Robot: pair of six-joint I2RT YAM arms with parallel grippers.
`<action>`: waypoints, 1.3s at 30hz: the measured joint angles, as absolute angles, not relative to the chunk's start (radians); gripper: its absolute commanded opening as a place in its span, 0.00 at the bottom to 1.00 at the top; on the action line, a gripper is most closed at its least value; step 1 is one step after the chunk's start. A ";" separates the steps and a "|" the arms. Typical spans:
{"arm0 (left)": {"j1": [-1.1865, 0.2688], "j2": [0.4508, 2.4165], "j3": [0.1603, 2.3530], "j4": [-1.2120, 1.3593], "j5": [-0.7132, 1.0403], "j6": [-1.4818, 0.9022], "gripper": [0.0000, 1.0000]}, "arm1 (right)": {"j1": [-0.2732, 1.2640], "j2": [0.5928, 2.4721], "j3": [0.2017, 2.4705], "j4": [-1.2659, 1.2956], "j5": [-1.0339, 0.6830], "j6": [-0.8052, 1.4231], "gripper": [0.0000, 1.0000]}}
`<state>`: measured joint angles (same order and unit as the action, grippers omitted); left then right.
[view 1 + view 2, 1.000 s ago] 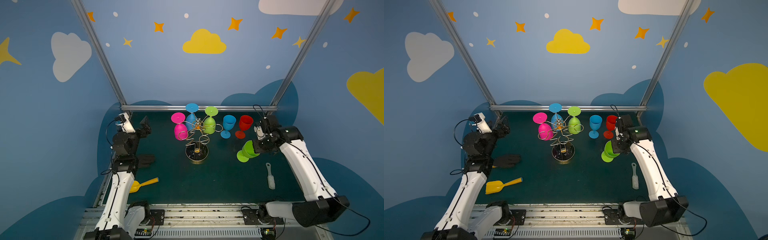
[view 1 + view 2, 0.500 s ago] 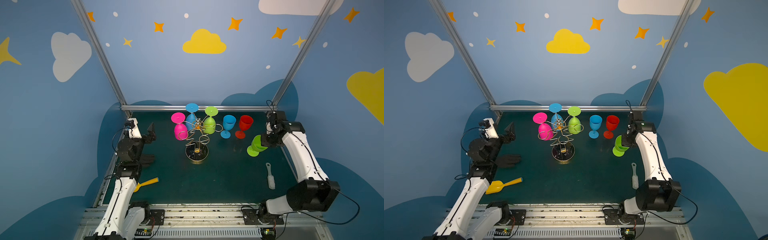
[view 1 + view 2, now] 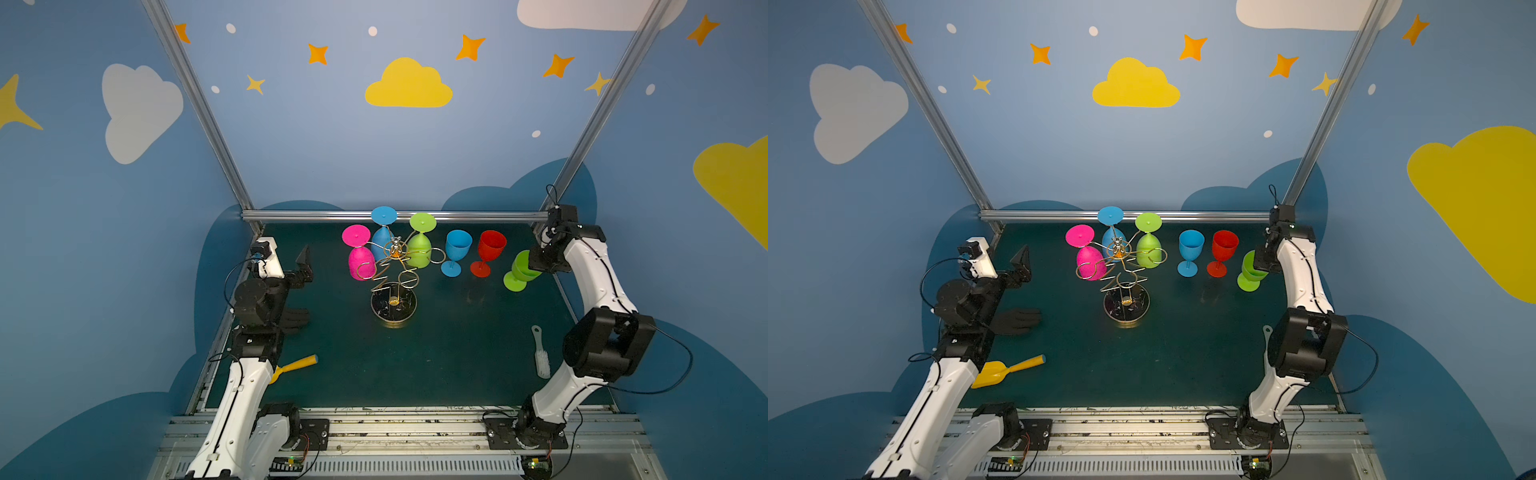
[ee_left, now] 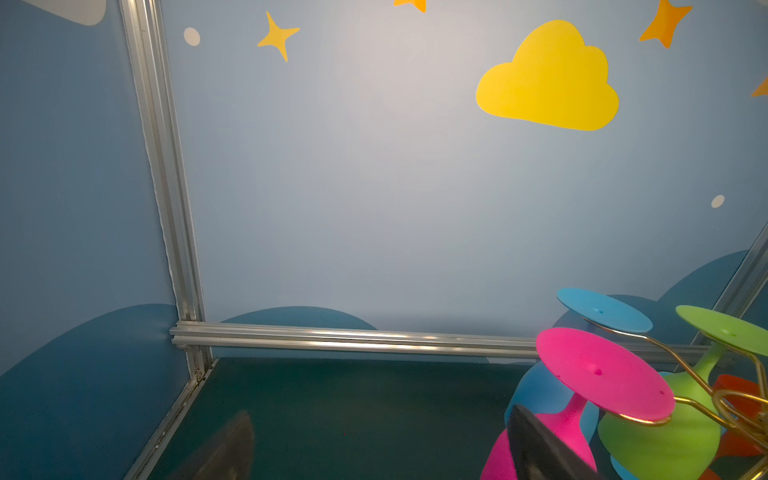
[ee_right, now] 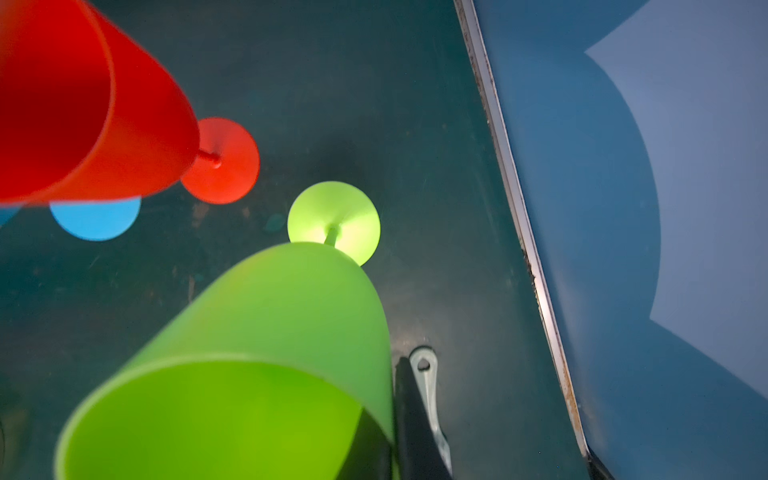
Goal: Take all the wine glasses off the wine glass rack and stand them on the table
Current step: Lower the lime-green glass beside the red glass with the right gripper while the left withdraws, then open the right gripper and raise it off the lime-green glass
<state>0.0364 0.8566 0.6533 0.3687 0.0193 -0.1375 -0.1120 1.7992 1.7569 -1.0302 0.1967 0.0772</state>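
The right wrist view cuts off most of the right pincer. One dark finger shows outside the rim of the green wine glass, clamped tight on the bowl's wall; the other is hard to make out. Whether the glass's foot touches the surface cannot be told.

In both top views this glass is tilted, off the wine glass rack and well to its right, past the upright blue glass and red glass. A pink glass, a second blue glass and a second green glass hang upside down on the rack.

The left pincer, spread wide and holding nothing, sits well left of the rack. In its wrist view both fingertips are in view and blurred. A dark glove-like shape left of the rack is hard to identify. The left arm hides part of the bowl of the yellow scoop. In a top view the right elbow covers nearly all of the white brush.

Compared with a second ago, the right arm has folded back and the green wine glass is farther from the rack. The left pincer has barely shifted.
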 measured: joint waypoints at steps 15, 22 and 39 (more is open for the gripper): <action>0.051 0.862 0.653 0.374 0.028 -0.138 0.94 | -0.116 2.226 2.300 -1.279 0.159 0.124 0.00; 0.051 0.862 0.653 0.376 0.030 -0.139 0.94 | -0.117 2.248 2.326 -1.305 0.138 0.130 0.04; 0.054 0.842 0.653 0.376 0.022 -0.138 0.94 | -0.146 2.292 2.432 -1.341 0.064 0.123 0.42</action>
